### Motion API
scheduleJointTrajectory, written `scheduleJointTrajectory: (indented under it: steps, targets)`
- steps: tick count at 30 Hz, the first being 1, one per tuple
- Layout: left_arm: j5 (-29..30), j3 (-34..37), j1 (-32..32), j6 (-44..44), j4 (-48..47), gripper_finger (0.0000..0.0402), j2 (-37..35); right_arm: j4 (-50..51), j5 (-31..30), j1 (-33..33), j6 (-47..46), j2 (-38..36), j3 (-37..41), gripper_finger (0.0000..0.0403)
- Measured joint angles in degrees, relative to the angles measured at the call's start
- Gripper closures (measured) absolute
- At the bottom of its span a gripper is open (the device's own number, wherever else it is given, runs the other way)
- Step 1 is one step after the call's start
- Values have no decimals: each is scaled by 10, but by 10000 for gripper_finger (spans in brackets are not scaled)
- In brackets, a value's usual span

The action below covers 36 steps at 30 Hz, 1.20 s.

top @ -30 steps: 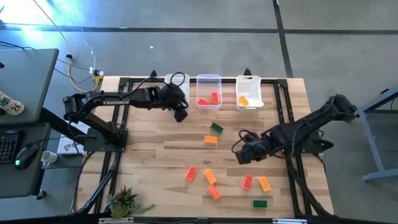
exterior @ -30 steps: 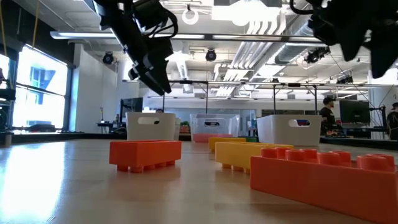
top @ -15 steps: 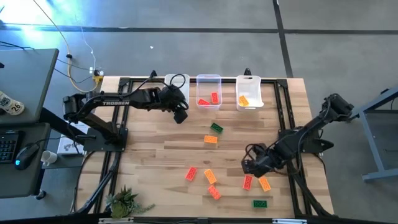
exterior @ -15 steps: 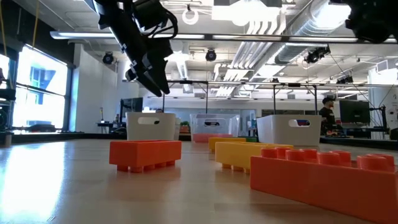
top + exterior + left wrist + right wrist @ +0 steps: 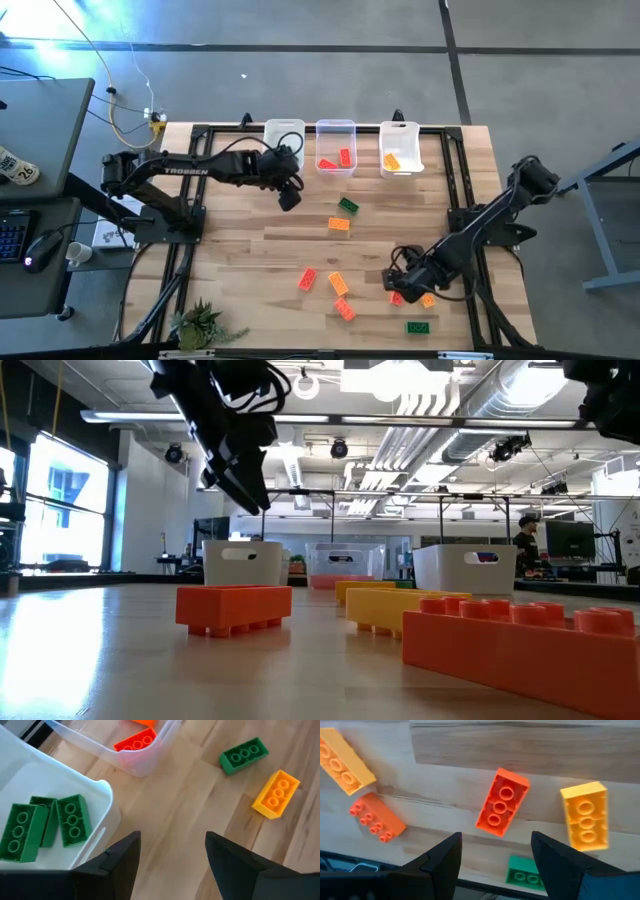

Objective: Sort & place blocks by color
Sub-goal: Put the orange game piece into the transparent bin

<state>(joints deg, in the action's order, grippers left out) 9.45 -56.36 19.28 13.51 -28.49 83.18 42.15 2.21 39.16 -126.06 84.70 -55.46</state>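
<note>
Loose blocks lie flat on the wooden table (image 5: 250, 240): a green one (image 5: 347, 205), an orange one (image 5: 339, 224), and several red, orange and green ones near the front edge. My left gripper (image 5: 288, 197) hangs open and holds nothing, just in front of the left bin (image 5: 285, 135), which holds green blocks (image 5: 45, 825). My right gripper (image 5: 400, 285) hangs open over a red block (image 5: 502, 802), beside an orange one (image 5: 585, 815) and a green one (image 5: 525, 872). Its fingers touch none of them.
Three bins stand side by side at the far edge. The middle one (image 5: 336, 150) holds red blocks and the right one (image 5: 400, 150) an orange one. A black frame borders the table. A small plant (image 5: 200, 322) sits at the near left corner.
My right gripper has moved toward the table's near edge and gone down, rolling about its own axis, and now hangs over the red and orange blocks at the front right. My left gripper has drawn a little away from the left bin toward the near edge. No block has moved.
</note>
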Motion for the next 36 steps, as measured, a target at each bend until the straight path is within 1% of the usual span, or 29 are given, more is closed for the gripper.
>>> scheduleJointTrajectory:
  steps: [5, 14, 30, 33, 36]
  targets:
    - [0, 0, -13, 4, 0, 192, 0, -34, 4, 0, -1, 33, 0, 178]
    - [2, 0, -22, 13, 0, 192, 0, -40, 22, 0, -19, 75, 0, 178]
    - [2, 0, -22, 13, 0, 192, 0, -51, 11, 0, -40, 153, -1, 179]
    - [2, 0, -22, 13, 0, 192, 0, -53, 15, -1, -38, 161, -3, 189]
    - [1, 0, -22, 13, 0, 192, 0, -52, 17, 0, -37, 163, -2, 218]
